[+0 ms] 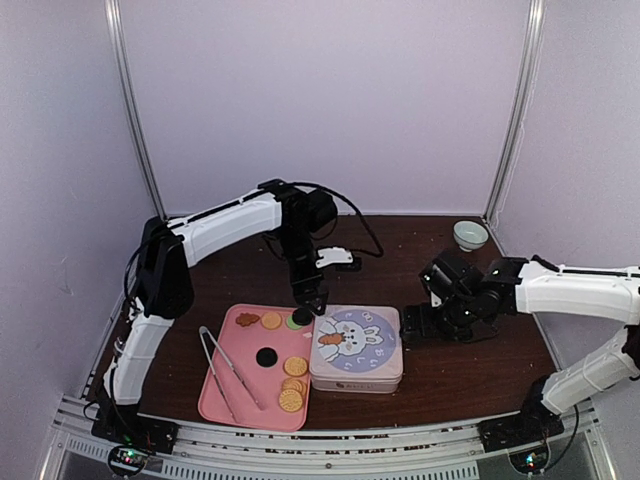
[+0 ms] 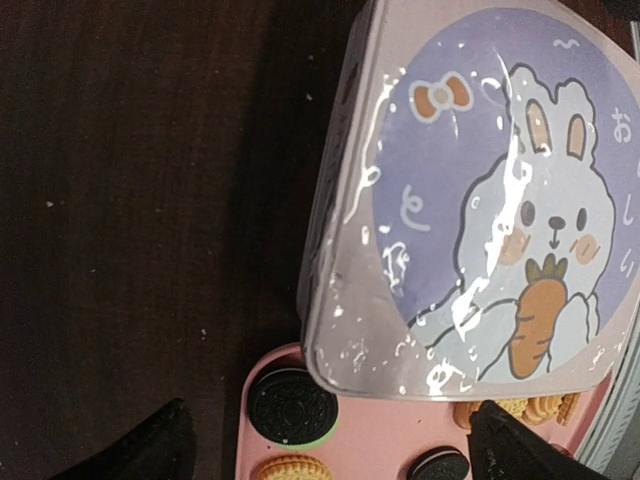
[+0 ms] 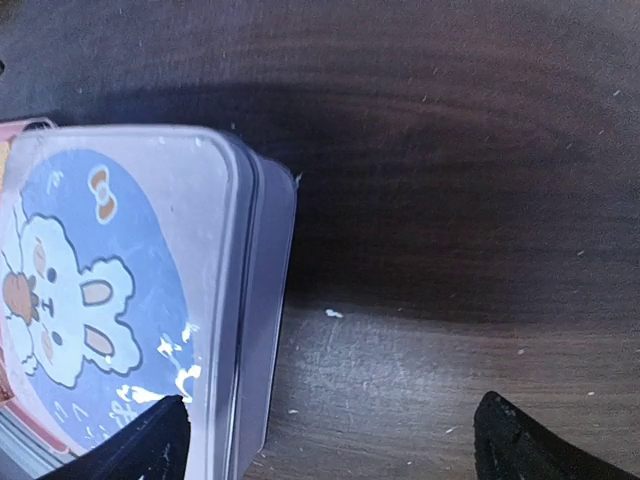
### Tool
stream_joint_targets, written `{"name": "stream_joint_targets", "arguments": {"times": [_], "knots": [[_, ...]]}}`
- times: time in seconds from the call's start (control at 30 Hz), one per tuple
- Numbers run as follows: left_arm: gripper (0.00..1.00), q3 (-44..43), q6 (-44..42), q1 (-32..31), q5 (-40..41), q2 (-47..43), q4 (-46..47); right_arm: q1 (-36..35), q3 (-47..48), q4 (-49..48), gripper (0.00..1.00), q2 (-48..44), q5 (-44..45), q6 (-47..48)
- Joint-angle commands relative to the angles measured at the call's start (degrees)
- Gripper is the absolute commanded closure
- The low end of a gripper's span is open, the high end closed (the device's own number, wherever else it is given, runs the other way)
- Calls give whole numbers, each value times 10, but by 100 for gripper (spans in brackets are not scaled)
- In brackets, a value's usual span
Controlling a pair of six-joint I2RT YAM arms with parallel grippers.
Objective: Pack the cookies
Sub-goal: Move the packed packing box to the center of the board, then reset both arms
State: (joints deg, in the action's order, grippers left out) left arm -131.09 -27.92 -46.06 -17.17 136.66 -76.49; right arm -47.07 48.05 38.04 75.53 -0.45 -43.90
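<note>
Cookies (image 1: 295, 366) by tongs (image 1: 210, 343), lidded tin (image 1: 357, 345)

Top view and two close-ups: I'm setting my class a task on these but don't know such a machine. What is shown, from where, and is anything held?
This is a robot with two arms bolted side by side, each ending in a two-finger gripper. The wide picture comes from a fixed camera above and behind them; each close-up comes from a wrist camera, the dark tips at the bottom being that gripper's fingers. On the table lie a pink tray with cookies and tongs, a lidded rabbit tin beside it, and a small bowl far right. The left gripper hangs over the tray's far edge, the right gripper beside the tin. Both are open; nothing is held.
</note>
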Motion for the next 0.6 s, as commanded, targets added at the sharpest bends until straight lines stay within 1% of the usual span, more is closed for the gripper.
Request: {"name": "stream_joint_targets", "arguments": {"times": [0.0,0.1,0.23,0.3,0.37,0.43,0.53,0.57], "knots": [[2,-31,30,31,43,-92,3,32,76,64,0,-32,71,54],[2,-12,46,77,59,-143,8,70,113,68,0,-36,99,88],[2,74,80,170,69,-233,58,133,138,19,0,-56,153,118],[2,158,107,238,67,-290,111,163,133,-7,0,-68,220,131],[2,245,136,301,61,-338,176,196,103,-52,0,-78,273,141],[2,341,160,355,56,-383,255,234,53,-134,0,-88,297,168],[2,497,178,415,39,-445,393,247,-47,-298,0,-93,381,251],[2,545,184,426,40,-462,437,250,-74,-339,0,-90,406,261]]}}
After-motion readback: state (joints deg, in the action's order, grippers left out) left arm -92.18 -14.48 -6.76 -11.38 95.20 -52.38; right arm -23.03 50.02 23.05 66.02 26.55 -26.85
